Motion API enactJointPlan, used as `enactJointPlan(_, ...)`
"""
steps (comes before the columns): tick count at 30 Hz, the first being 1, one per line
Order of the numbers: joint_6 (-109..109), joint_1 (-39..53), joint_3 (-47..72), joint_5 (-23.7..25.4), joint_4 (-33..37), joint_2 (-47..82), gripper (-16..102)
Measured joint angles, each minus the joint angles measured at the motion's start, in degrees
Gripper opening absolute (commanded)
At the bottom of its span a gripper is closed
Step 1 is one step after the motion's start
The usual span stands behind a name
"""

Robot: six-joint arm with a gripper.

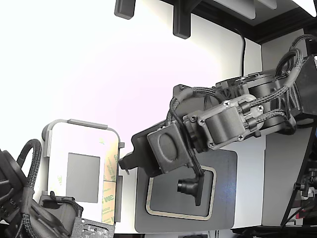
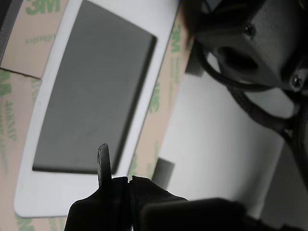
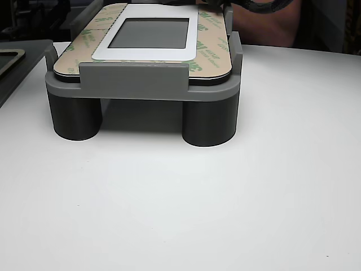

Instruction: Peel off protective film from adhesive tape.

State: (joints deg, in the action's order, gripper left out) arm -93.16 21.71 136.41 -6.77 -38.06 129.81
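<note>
At the exterior view's left we see the white round-cornered panel [image 1: 81,148] with its grey rectangular centre, seated in a grey fixture [image 3: 141,84] that stands on four stubby round legs on the white counter [image 3: 225,203]. The adhesive tape [image 1: 110,186] runs as a pale yellowish band along the panel's edge, printed with green 3M lettering. In the wrist view the same band [image 2: 159,125] looks peach-tan and matte, with the green letters faint and slanted; a seam crosses it where one length meets the next about midway along the panel's long side. We cannot tell from any view whether a strip of protective film is already lifted; the printed covering lies flat on the band all round the panel.

Moving right in the exterior view, the gripper [image 1: 130,157] hangs just beside the panel's taped edge. In the wrist view its dark fingers [image 2: 103,163] sit over the panel's white border, close beside the tape; they appear pressed together with only a thin slit between them, and nothing shows clamped there.

Further right lies a dark grey plate [image 1: 225,198] bordered by a tan ring [image 1: 173,214], beneath the arm's body.
</note>
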Motion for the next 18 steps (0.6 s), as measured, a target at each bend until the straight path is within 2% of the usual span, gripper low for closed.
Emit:
enactJointPlan(8, -4.5, 2.6, -5.9, 0.4, 0.5, -10.2, -9)
enactJointPlan(18, -9.6, 4.2, -9.4, 0.5, 2.3, -16.6, -9)
